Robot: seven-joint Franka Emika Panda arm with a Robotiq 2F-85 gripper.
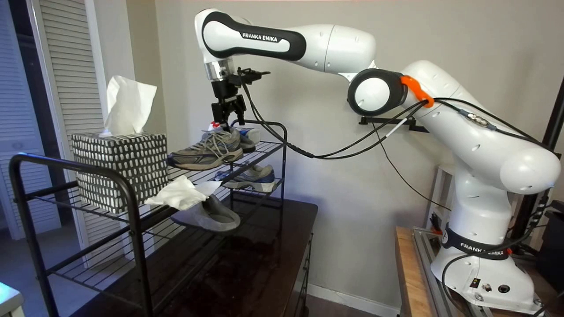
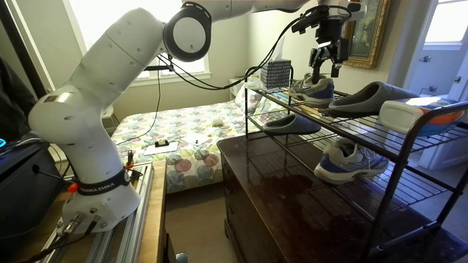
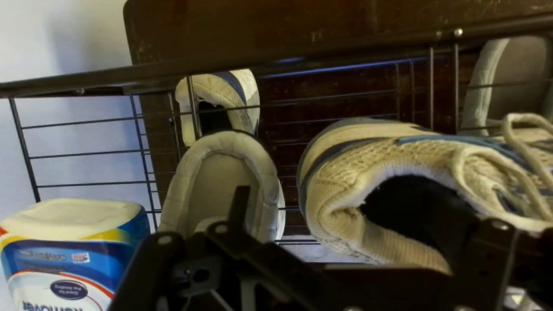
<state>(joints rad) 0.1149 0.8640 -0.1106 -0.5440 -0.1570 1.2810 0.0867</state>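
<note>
A dark wire rack (image 1: 140,255) with two shelves holds four pieces of footwear, two of each kind: the upper running shoe (image 1: 205,149) and upper slipper (image 2: 376,102) on the top shelf, the lower running shoe (image 2: 347,164) and lower slipper (image 2: 292,124) beneath. The top shelf also bears one patterned tissue box (image 1: 123,171), one crumpled tissue (image 1: 180,193) at the edge and one blue-and-white container (image 3: 65,255). The upper running shoe rests on its sole, its long axis running roughly along the rack's length, toe towards the tissue box and heel towards the upper slipper. The robot's black tool (image 2: 325,77) reaches down to this heel with its two fingers (image 2: 316,73) apart: one dips into the opening, the other hangs outside, behind the heel; whether either touches the shoe, I cannot tell. The rack stands on a glossy dark wooden desk (image 2: 292,204). Around it are a plain pale wall (image 1: 352,189), a louvred door (image 1: 72,66), a bed (image 2: 179,124) with a circle-patterned cover, a bright window (image 2: 109,14) and a gold-framed picture (image 2: 367,34)
</note>
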